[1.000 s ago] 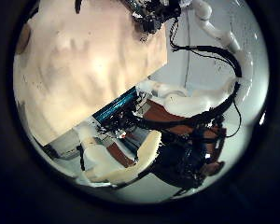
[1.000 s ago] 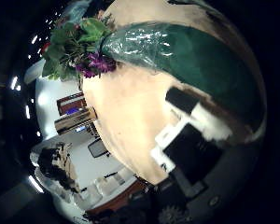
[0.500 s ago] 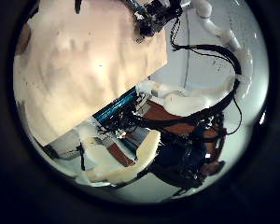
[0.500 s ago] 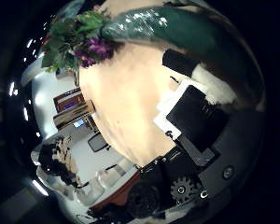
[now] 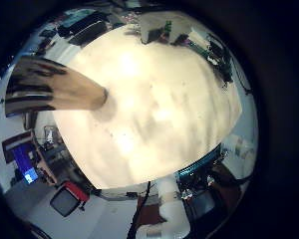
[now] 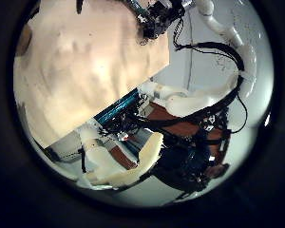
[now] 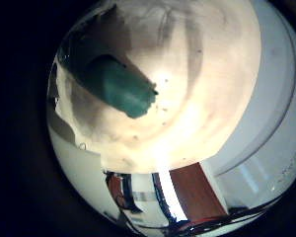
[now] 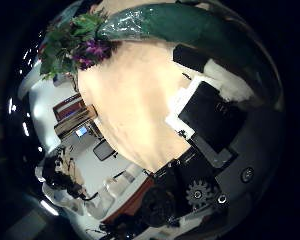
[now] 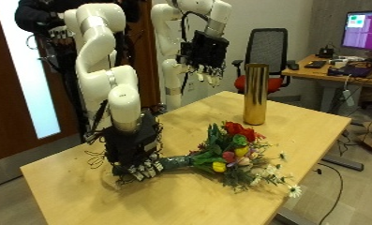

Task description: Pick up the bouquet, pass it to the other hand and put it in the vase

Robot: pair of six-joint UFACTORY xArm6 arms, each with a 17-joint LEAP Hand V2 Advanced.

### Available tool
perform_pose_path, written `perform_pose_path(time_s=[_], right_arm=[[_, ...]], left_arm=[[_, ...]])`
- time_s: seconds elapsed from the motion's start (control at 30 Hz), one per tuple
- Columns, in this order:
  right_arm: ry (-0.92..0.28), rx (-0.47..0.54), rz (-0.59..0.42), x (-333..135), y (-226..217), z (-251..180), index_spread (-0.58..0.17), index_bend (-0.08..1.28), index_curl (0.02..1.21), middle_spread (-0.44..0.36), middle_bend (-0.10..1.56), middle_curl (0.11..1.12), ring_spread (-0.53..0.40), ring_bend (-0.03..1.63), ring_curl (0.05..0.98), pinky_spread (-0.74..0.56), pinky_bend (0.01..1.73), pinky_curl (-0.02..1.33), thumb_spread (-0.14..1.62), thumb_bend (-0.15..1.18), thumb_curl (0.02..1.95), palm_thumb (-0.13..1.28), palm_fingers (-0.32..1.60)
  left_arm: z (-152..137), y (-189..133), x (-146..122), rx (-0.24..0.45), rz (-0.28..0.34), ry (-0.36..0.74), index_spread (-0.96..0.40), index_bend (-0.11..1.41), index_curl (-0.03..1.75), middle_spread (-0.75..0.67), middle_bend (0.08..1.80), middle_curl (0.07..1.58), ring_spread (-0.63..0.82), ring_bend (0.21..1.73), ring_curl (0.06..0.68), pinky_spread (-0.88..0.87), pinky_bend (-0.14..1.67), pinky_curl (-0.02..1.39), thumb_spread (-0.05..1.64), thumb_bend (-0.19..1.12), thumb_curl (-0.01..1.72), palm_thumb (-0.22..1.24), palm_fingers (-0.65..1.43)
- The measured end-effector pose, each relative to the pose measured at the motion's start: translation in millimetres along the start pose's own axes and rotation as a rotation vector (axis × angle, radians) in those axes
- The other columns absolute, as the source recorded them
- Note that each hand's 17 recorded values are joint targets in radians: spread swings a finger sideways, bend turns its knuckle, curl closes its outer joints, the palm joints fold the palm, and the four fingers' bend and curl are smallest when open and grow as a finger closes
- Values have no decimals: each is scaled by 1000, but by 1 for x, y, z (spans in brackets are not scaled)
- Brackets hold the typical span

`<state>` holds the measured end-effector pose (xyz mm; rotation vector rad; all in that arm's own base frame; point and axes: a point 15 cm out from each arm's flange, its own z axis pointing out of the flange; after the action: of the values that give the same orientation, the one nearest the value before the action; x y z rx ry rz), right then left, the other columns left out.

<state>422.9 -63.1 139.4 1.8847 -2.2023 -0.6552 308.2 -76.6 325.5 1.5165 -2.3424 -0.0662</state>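
Note:
In the outside view the bouquet [image 9: 235, 150], red and yellow flowers in a green wrap, lies on the wooden table [image 9: 198, 202]. My right hand [image 9: 136, 155] stands over the stem end with its fingers curled down round it. The right thumb side palm view shows the flowers [image 8: 75, 45], the green wrap [image 8: 180, 22] and my fingers [image 8: 212, 115] beside it. The right little finger side palm view shows the stem end [image 7: 123, 87] on the table. The tall brass vase [image 9: 254, 94] stands upright at the table's far side; it also shows in the left little finger side palm view [image 5: 65, 92]. My left hand [image 9: 208, 56] hangs open in the air near the vase.
An office chair [image 9: 273, 47] and a desk with a monitor [image 9: 363, 28] stand behind the table. The table's front edge runs close to my right hand. The left thumb side palm view shows the table top [image 6: 85, 66] and my right hand [image 6: 123, 157].
The right thumb side palm view has shifted: the right hand's fingers reach further in beside the green wrap. The left thumb side view is almost unchanged.

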Motion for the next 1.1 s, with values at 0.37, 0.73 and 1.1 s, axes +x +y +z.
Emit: perform_pose_path(time_s=[0.37, 0.73, 1.1], right_arm=[[30, -6, -7, 0, 2, 0, -361, 751, 745, -194, 1065, 627, -248, 1209, 491, -504, 1110, 388, 841, -18, 519, 876, 1313], [-85, 226, -35, -12, 3, -56, -304, 1008, 923, -161, 1263, 747, -210, 1389, 618, -252, 1419, 597, 879, 19, 610, 1136, 1141], [-345, 357, -158, -29, 59, -124, -267, 1040, 953, -140, 1295, 766, -186, 1425, 643, -209, 1380, 671, 654, -7, 772, 1233, 1117]], left_arm=[[-4, 6, 4, 7, 0, -2, 67, 166, 308, 433, 196, 310, 647, 375, 214, 660, 222, 311, 894, -31, 306, 252, 20], [-6, 14, -2, 25, -25, 0, 67, 175, 315, 426, 193, 308, 647, 361, 212, 660, 209, 310, 900, -30, 304, 255, 32], [-22, 25, -29, 87, -119, 25, 73, 187, 336, 394, 197, 313, 631, 329, 208, 648, 186, 293, 920, -33, 298, 255, 82]])
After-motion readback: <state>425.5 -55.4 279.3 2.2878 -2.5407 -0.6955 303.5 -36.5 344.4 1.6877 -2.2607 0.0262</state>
